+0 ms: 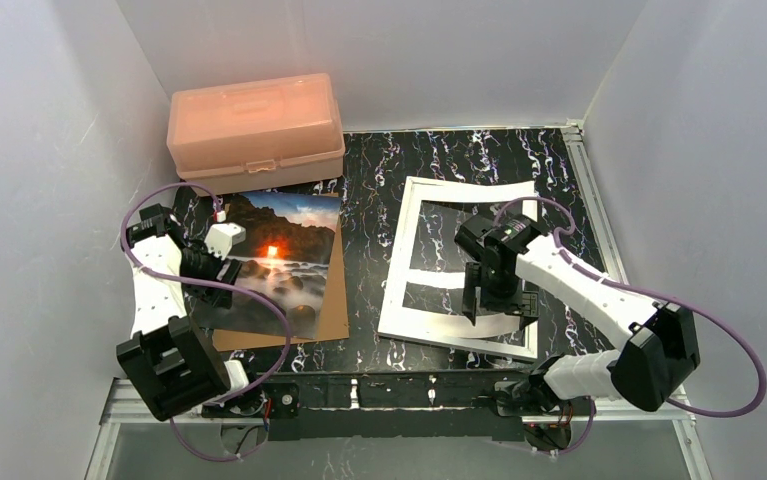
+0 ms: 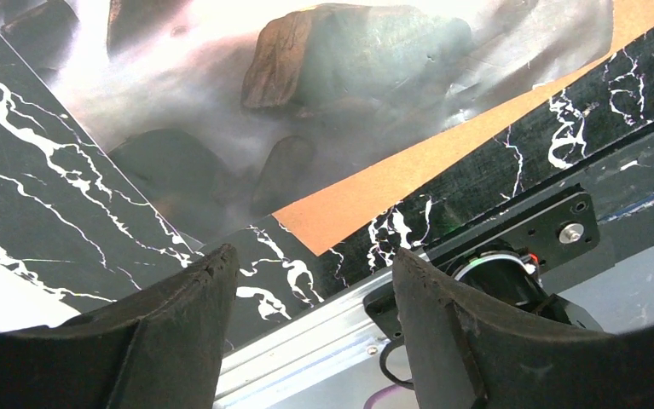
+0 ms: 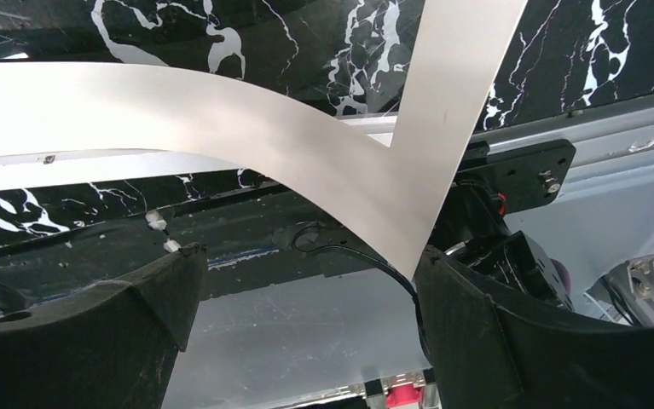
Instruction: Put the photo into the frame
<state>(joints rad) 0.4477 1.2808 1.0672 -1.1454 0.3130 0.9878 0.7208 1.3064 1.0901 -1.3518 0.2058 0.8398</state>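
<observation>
- The photo is seen face up on a brown backing board, at 9 o'clock on the table.
- The frame is placed toward 3 o'clock, apart from the photo.
- The left gripper is positioned at the photo's 9 o'clock edge, fingers released and nothing grasped.
- The right gripper is poised over the frame's 6 o'clock side, fingers spread wide and nothing clasped.

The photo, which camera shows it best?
The top external view: nearly the whole photo shows, sunset side up, lying on the brown board. The left wrist view catches only a glare-washed near corner with dark rocks. The right wrist view shows none of it.
</observation>
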